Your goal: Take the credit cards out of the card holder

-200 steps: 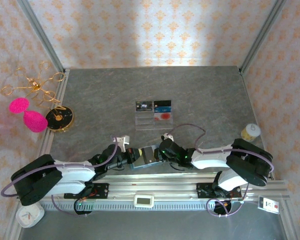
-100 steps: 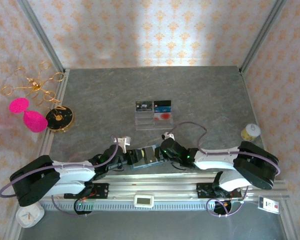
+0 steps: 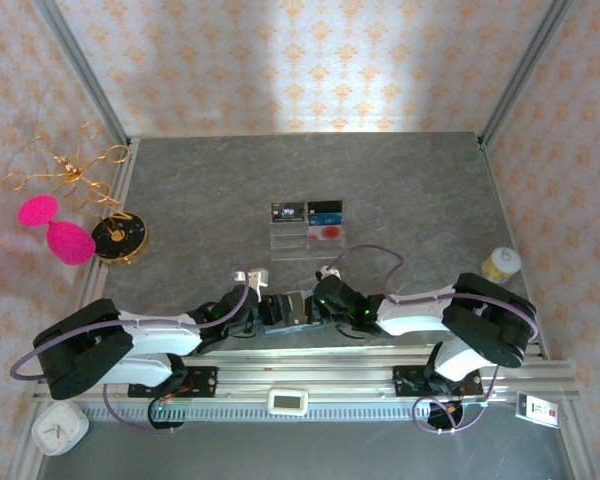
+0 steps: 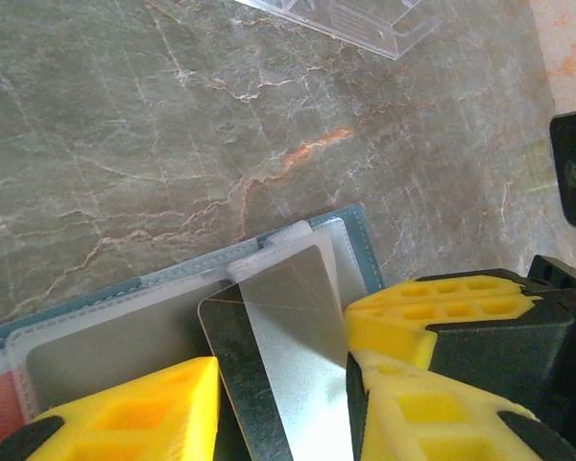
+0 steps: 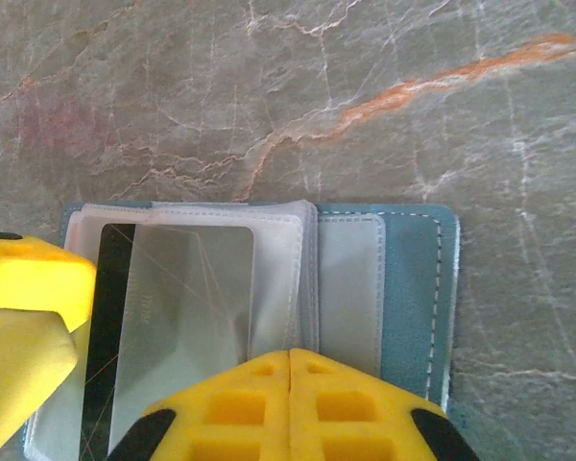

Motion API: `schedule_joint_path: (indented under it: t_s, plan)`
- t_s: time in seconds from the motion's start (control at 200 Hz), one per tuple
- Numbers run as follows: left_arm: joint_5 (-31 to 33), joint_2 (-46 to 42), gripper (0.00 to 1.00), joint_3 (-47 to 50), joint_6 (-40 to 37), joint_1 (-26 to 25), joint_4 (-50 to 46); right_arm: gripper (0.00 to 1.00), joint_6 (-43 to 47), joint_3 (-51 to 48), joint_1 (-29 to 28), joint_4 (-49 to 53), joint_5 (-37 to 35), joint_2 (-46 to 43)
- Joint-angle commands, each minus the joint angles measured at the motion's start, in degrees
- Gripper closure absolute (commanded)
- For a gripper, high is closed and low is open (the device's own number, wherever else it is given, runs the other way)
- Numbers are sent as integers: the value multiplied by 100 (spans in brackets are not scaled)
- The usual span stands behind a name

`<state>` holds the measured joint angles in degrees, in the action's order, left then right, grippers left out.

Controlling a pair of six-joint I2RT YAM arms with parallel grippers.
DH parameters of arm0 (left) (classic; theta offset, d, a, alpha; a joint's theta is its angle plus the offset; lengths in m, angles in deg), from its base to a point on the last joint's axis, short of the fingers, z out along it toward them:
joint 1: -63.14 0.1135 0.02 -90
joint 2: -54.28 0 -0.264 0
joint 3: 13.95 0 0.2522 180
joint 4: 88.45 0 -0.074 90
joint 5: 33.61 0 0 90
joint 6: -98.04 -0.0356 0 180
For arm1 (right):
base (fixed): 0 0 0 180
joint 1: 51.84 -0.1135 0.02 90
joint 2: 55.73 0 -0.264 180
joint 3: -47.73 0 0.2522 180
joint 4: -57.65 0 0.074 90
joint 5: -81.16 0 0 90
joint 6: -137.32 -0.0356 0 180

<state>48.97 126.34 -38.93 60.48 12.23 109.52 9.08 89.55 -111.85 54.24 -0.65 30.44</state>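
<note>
The teal card holder [image 5: 418, 288] lies open at the table's near edge [image 3: 292, 306], between both grippers. A dark, glossy credit card [image 4: 278, 336] sticks partly out of its clear pocket [image 5: 182, 307]. My left gripper [image 4: 283, 408] straddles that card with its jaws apart. The right finger touches the card's edge and a small gap shows at the left finger. My right gripper [image 5: 290, 384] is shut, its tips pressed on the clear pocket beside the card. Three more credit cards, black [image 3: 287, 212], blue [image 3: 325, 210] and pale with red print [image 3: 328, 232], lie in the clear tray [image 3: 290, 243].
A black and gold disc [image 3: 118, 236], pink shapes [image 3: 58, 230] and a gold wire ornament [image 3: 70, 168] sit at the left edge. A small pale jar [image 3: 500, 264] stands at the right. The metal rail [image 3: 310, 375] runs just in front of the card holder.
My left gripper opened and now straddles the card. My right gripper closed fully and shifted slightly left.
</note>
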Motion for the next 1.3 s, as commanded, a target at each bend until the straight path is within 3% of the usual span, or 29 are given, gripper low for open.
schedule_joint_path:
  t_s: [0.0,0.33,0.621,0.746,0.961,1.291]
  plan:
    - [13,158,66,-29,-9,-28,-360,97,70,82,-81,-113,460,207]
    - [445,-587,58,182,415,-22,-914,98,-70,85,-81,110,181,162]
    - [-316,-319,64,22,824,91,-1148,99,-52,93,-89,113,183,151]
    - [-476,-65,65,137,882,91,-787,100,-27,83,-107,33,258,153]
    - [-532,164,75,76,789,90,-564,100,34,178,-125,-49,566,288]
    - [-692,121,75,189,729,91,-203,100,36,249,-178,32,537,350]
